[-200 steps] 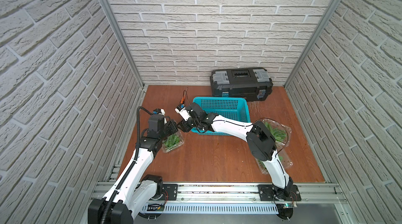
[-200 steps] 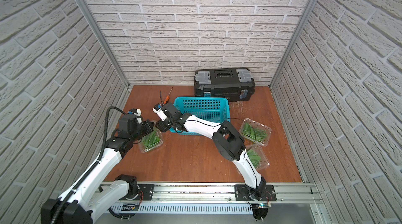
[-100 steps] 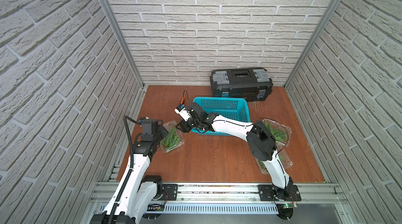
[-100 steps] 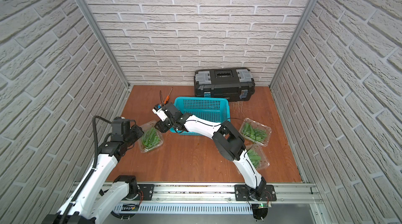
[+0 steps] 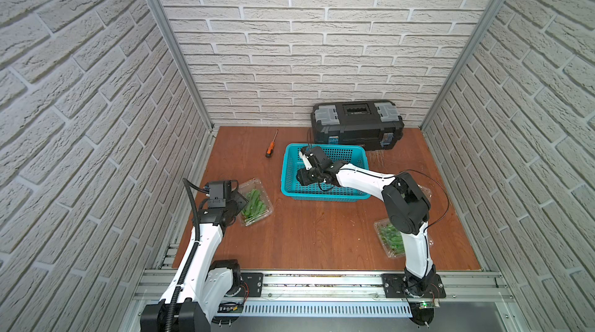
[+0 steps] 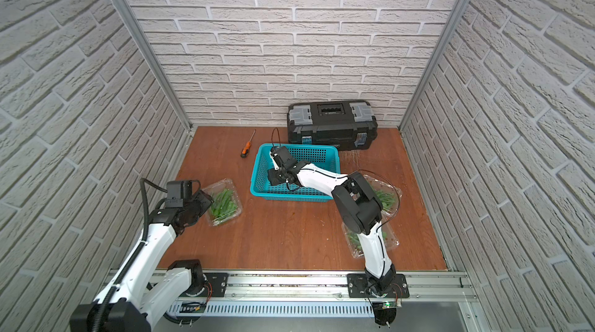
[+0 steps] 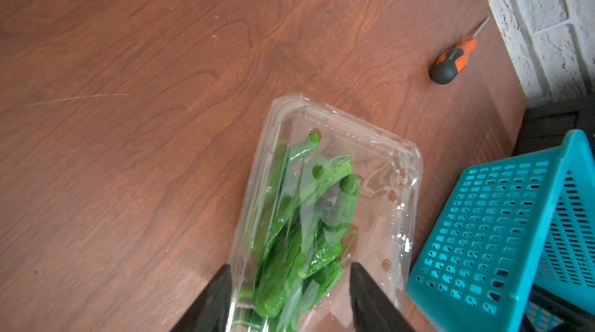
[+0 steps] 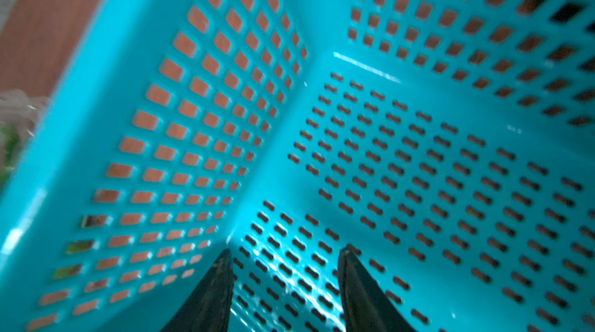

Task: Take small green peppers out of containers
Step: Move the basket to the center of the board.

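The left arm leans forward and low, and the left gripper (image 7: 289, 266) has its jaws apart across the near end of a clear container (image 7: 386, 153) that holds small green peppers (image 7: 309, 201). The right arm, bent at the elbow, reaches into the teal basket (image 8: 96, 121), where the right gripper (image 8: 285, 251) is spread and holds nothing (tips near a floor corner).
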{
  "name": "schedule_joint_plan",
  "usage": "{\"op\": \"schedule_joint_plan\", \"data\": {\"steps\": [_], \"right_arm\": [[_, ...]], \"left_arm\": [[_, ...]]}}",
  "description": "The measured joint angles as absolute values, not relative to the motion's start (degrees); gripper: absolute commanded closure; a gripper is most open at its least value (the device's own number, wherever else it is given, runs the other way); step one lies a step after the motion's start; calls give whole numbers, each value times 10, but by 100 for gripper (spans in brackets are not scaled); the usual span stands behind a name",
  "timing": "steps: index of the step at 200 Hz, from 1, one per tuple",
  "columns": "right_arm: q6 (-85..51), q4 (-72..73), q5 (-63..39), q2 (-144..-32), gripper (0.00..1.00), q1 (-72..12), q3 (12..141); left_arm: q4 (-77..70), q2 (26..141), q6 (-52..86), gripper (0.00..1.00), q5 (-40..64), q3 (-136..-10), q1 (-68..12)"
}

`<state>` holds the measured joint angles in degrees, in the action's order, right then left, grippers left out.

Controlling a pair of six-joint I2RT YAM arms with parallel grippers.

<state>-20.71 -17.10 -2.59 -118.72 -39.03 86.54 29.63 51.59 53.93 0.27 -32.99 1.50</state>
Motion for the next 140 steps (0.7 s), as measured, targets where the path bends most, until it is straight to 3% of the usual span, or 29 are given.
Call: {"op": "schedule_joint_plan", "data": {"steps": [61, 140], "right_arm": [[-193, -201, -23, -1200, 48, -425, 932], [-186, -243, -20, -1343, 47, -415, 1070]], "left_arm": [[296, 525, 530, 41, 12, -329, 15], [301, 528, 521, 39, 13, -329, 16]]}}
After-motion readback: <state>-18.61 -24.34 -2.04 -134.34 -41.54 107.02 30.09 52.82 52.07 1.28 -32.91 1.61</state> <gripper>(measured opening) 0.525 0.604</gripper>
